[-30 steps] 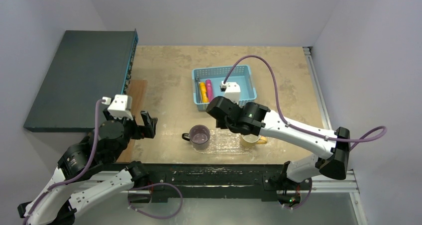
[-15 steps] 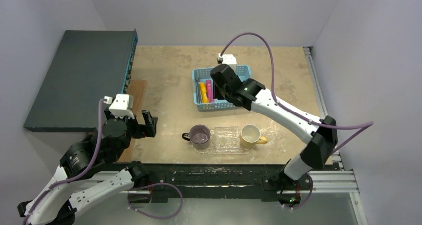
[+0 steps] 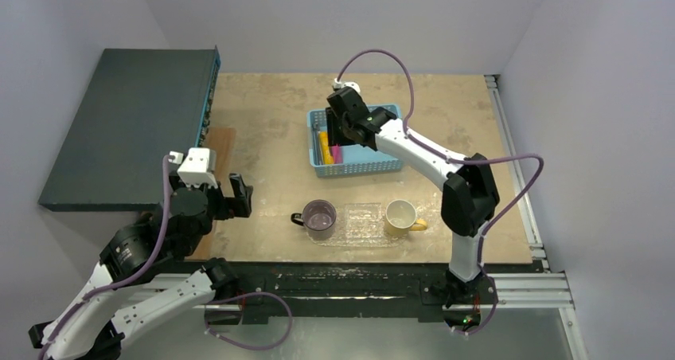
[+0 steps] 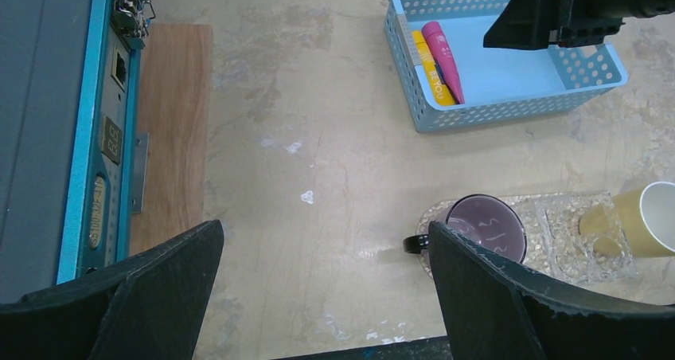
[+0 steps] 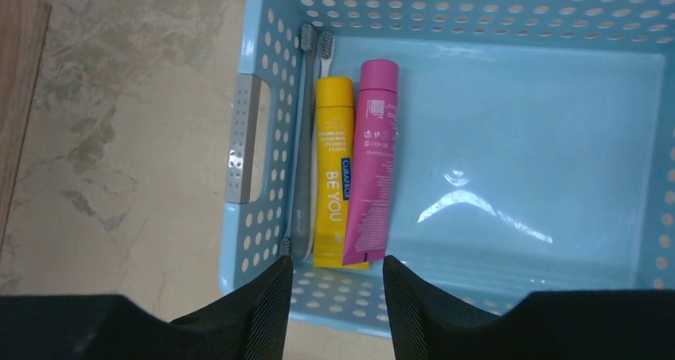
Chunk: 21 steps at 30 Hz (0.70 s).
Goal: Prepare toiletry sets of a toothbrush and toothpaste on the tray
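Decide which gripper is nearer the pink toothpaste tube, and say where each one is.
Right. The right gripper hangs over the blue basket, by the crimped end of the pink tube. The left gripper is well off to the basket's left, near the wooden board.

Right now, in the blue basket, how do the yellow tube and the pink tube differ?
The yellow tube lies beside the toothbrushes; the pink tube lies on its other side, toward the bare basket floor. The yellow tube bears large lettering; the pink tube only small print. Both lie flat, side by side, caps pointing the same way.
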Motion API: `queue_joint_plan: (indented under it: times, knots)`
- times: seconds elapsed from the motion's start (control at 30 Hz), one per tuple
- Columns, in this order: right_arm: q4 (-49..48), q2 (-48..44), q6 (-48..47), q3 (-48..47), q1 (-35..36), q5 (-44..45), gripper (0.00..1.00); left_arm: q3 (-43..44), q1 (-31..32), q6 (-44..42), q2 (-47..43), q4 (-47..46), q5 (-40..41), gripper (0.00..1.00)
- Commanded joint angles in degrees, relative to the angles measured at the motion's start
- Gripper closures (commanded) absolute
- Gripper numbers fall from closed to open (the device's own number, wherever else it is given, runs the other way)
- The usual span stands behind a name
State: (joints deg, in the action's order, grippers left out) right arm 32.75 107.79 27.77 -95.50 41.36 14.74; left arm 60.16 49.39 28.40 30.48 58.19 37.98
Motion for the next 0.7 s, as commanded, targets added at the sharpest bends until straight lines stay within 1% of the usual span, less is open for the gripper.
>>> queue_joint_plan:
  times: [0.0,0.13,0.4,0.67]
  knots:
    - [-2.19,3.51,-1.47,-3.63,-2.46,-5.13,0.52,-2.41,-1.55,-1.89,3.29,0.75,-1.74,0.01]
    - [-2.49,6.96,-1.45,-5.33,-4.10,-7.55,0.51,-2.59,-2.31,-2.34,3.29,0.13,-2.34,0.01]
    - [-1.18,14.18,-2.60,-10.65,-5.81,-8.00,0.51,-2.85,-4.93,-3.32,4.21,-1.27,-5.65,0.01]
    - [-1.36,18.79,-2.98,-13.24,-6.90,-10.12,0.51,-3.51,-10.42,-4.87,5.25,-4.10,-12.81,0.01]
